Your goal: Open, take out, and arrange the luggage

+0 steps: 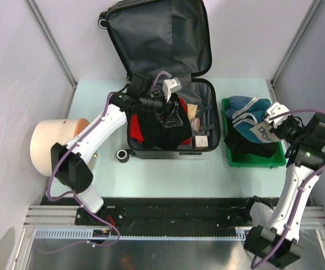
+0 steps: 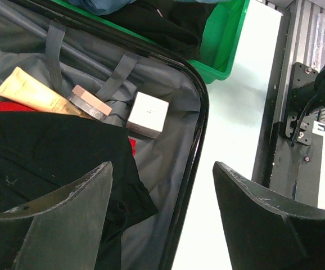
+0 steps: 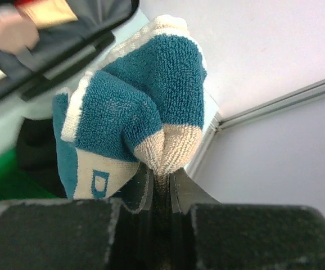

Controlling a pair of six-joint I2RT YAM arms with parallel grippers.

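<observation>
Only "DO" can be read on the teal towel (image 1: 251,112), which is clamped in the closed right gripper (image 3: 162,174) above the green bin (image 1: 252,160). The left gripper (image 2: 162,169) is spread wide, empty, over black clothing (image 2: 50,152) inside the luggage (image 1: 157,39), which is laid open at the far edge of the table (image 1: 168,174).

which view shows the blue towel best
Right wrist: the towel fills the frame, pinched in the right gripper. Top view shows it small, over the green bin. Left wrist catches only a blue sliver at its top edge.
</observation>
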